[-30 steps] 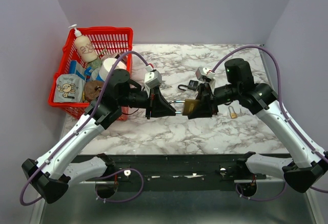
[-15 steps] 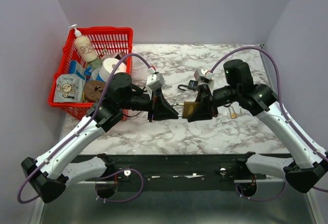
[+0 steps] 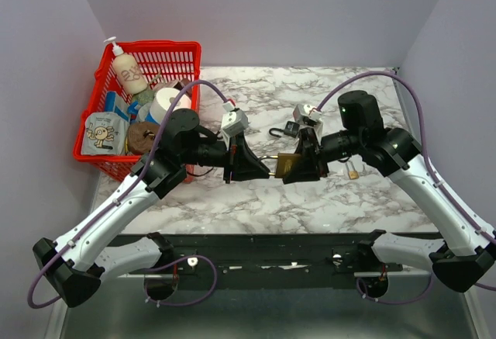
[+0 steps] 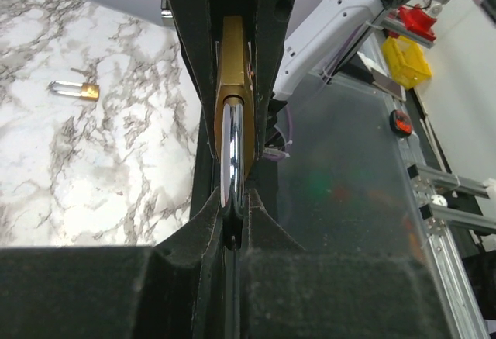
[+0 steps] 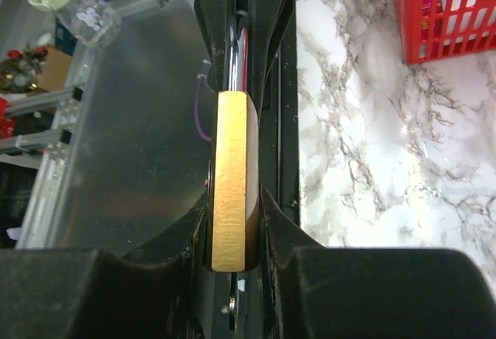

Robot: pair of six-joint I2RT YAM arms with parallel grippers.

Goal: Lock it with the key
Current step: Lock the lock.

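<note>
A brass padlock (image 3: 289,165) is held in the air between my two grippers, over the marble table (image 3: 256,199). My right gripper (image 3: 298,167) is shut on its brass body (image 5: 232,176). My left gripper (image 3: 263,170) is shut on its chrome shackle (image 4: 232,149), and the brass body (image 4: 235,52) shows just beyond it. The shackle (image 5: 237,52) also shows past the body in the right wrist view. A thin metal piece (image 5: 235,312) hangs under the lock body between the right fingers; I cannot tell if it is the key.
A small second padlock (image 3: 353,170) lies on the table right of the right gripper and shows in the left wrist view (image 4: 74,89). A black fob with a hook (image 3: 285,129) lies behind the grippers. A red basket (image 3: 147,60) of items stands at the far left.
The two grippers have come closer together, the left one moving right. The visible length of shackle between them has shortened. Almost nothing has moved in the last half second.
</note>
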